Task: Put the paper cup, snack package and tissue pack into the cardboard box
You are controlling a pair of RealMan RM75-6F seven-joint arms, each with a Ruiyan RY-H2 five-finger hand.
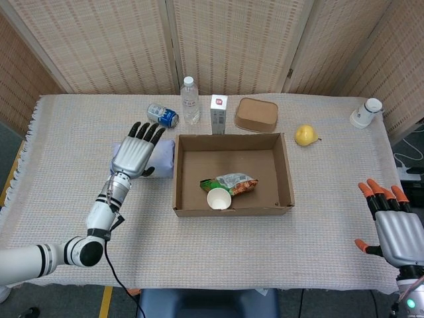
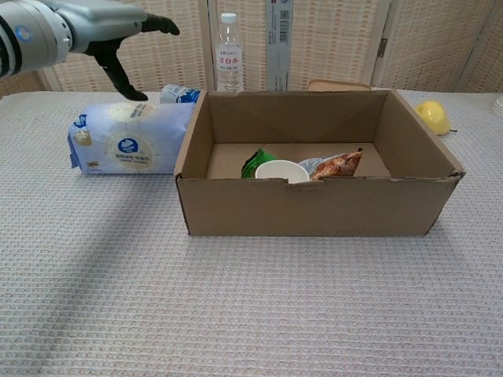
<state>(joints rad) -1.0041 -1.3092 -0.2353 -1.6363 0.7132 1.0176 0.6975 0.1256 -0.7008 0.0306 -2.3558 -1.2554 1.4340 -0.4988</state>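
The cardboard box (image 1: 286, 173) (image 2: 314, 206) stands mid-table. Inside it a white paper cup (image 1: 219, 198) (image 2: 284, 170) stands upright, with the green and orange snack package (image 1: 232, 183) (image 2: 334, 166) lying beside it. The pale blue tissue pack (image 1: 163, 160) (image 2: 126, 138) lies on the cloth left of the box. My left hand (image 1: 134, 157) (image 2: 94, 31) hovers above the tissue pack, fingers spread, holding nothing. My right hand (image 1: 392, 228) stays open near the table's right front corner, far from the box.
Behind the box stand a water bottle (image 1: 190, 100) (image 2: 229, 53), a tall white carton (image 1: 218, 113) (image 2: 278, 43), a tipped can (image 1: 163, 114) and a brown lidded bowl (image 1: 256, 114). A yellow pear (image 1: 305, 135) (image 2: 433, 116) lies right of the box; a white cup (image 1: 366, 112) lies at the far right.
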